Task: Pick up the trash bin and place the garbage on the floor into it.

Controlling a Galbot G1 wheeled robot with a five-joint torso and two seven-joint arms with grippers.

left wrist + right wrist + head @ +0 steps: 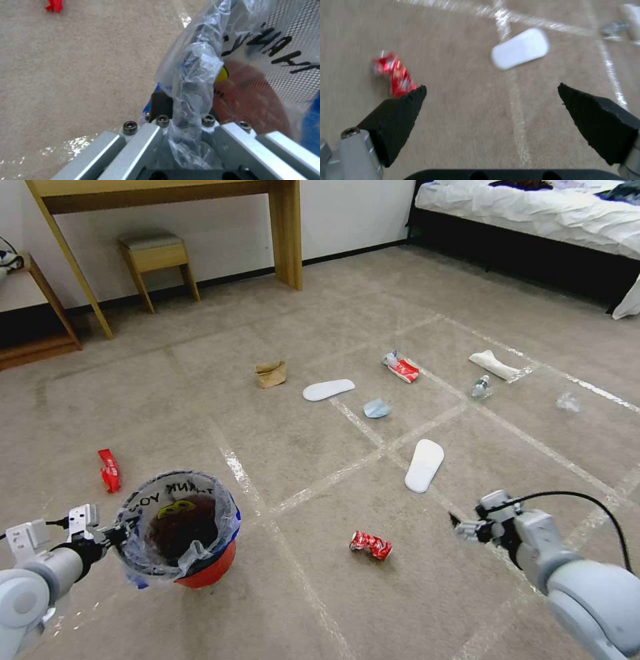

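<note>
Now, the bin: the trash bin (pixel 200 553) sits low at the near-left of the floor (pixel 300 447), its clear bag folded over the rim, something dark and a yellow bit inside.
Bin grip: the left gripper (pixel 113 532) is clamped on the left side of the rim; in the left wrist view its fingers (pixel 160 105) pinch a bunch of the bag (pixel 195 72) along with the edge.
Bin risk: judging by that pinch, much of the hold is on thin plastic. If the film slides or tears, the bin could sag, tip or drop, spilling what it holds.
Nearest garbage: a crumpled red can (pixel 371 544) lies just right of the bin, between it and the right gripper (pixel 461 528).
Right gripper: it hovers above the carpet with its black pads (pixel 398 117) spread wide and nothing between them; the can shows beside one pad.
Pick risk: the can is light and crushed, so pads closing off-centre could flick it away or scrape the carpet.
Farther garbage: a white slipper (pixel 424 465) lies beyond the can; another slipper (pixel 328 389), a brown paper bag (pixel 271 374) and a blue mask (pixel 377 409) lie mid-floor; a red wrapper (pixel 109 471) lies left of the bin.
Transfer risk: a tilted bin mouth could let a dropped piece bounce off the bag's rim.
</note>
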